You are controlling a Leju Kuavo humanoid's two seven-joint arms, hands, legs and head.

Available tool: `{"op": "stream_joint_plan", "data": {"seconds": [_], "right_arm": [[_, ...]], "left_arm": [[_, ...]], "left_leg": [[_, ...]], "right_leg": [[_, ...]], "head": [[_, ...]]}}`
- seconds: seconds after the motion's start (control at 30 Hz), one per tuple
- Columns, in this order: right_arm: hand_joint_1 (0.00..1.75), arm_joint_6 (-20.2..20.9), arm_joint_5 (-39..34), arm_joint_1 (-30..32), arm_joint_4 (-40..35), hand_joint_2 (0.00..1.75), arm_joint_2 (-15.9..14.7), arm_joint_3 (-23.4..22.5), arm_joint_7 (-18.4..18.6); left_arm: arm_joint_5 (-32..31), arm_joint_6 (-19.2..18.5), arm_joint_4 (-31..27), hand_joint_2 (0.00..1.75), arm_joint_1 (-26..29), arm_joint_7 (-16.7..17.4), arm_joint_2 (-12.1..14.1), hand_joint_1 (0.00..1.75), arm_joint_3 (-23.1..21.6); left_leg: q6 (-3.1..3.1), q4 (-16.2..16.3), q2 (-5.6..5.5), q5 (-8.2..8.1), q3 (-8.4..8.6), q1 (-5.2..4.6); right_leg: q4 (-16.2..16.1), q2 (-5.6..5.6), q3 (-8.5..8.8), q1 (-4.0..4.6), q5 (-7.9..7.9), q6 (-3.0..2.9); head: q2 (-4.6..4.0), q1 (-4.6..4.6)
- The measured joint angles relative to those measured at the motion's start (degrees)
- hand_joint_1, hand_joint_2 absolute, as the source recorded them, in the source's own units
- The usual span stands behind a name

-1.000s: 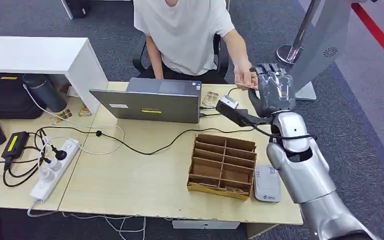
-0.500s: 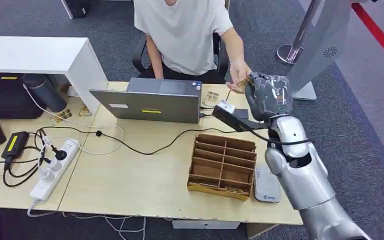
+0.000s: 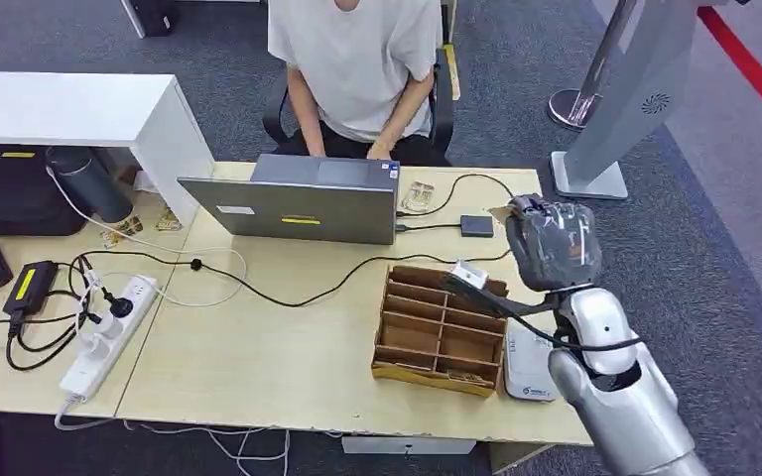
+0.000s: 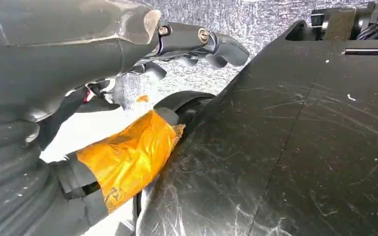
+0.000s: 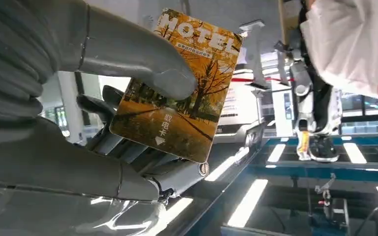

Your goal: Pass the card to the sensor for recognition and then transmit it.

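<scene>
Head view: right hand point(image 3: 553, 243) raised past the wooden divider tray point(image 3: 441, 329), card reader point(image 3: 529, 365) lying beside it; lower the card flat onto it.
Left wrist: left hand point(image 4: 78, 54) hangs, fingers open, holding nothing.
Right wrist: hotel key card point(image 5: 177, 86) pinched under thumb; keep the grip firm.

Right robot hand point(image 5: 78, 123) gripping a card point(image 5: 177, 88), grey thumb pressed on its printed face, darker fingers point(image 5: 128, 147) behind it, card showing yellow autumn trees and the word MOTEL, person's white sleeve point(image 5: 354, 39) beyond the card, well apart from it
</scene>
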Motion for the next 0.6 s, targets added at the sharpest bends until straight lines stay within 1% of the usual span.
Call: {"op": "stream_joint_plan", "data": {"seconds": [0.2, 0.33, 0.47, 0.6], "right_arm": [[1.75, -0.94, 0.48, 3.92, -2.43, 1.75, -3.34, -3.86, -0.44], [1.75, -1.66, 0.98, 6.19, -3.3, 1.75, -4.7, -6.73, -0.44], [1.75, -2.4, 0.83, 8.29, -3.74, 1.75, -5.38, -8.8, -0.59], [1.75, -4.3, 1.42, 10.78, -3.56, 1.75, -5.4, -10.38, -1.29]], "left_arm": [[-0.31, 0.35, 0.0, 1.75, 0.07, 0.44, 0.0, 0.0, 0.26], [-0.5, 0.44, 0.0, 1.75, 0.11, 0.44, 0.0, 0.0, 0.52], [-0.66, 0.61, 0.0, 1.75, 0.13, 0.44, 0.0, 0.0, 0.61], [-1.2, 0.68, 0.0, 1.75, 0.14, 0.44, 0.0, 0.0, 0.63]], "left_leg": [[0.01, 0.0, 0.0, -0.01, 0.0, -0.01], [0.01, 0.0, 0.01, -0.01, -0.01, -0.01], [0.01, 0.0, 0.01, -0.01, 0.0, -0.01], [0.01, -0.01, 0.0, -0.01, -0.01, 0.0]], "right_leg": [[-0.01, -0.01, 0.0, 0.0, 0.0, 0.0], [-0.01, -0.02, 0.0, 0.0, 0.0, 0.0], [-0.01, -0.01, 0.0, 0.0, 0.0, 0.0], [-0.01, -0.02, 0.0, 0.0, -0.01, 0.0]], "head": [[0.0, 0.0], [0.0, 0.0], [0.0, -0.02], [0.0, -0.02]]}}
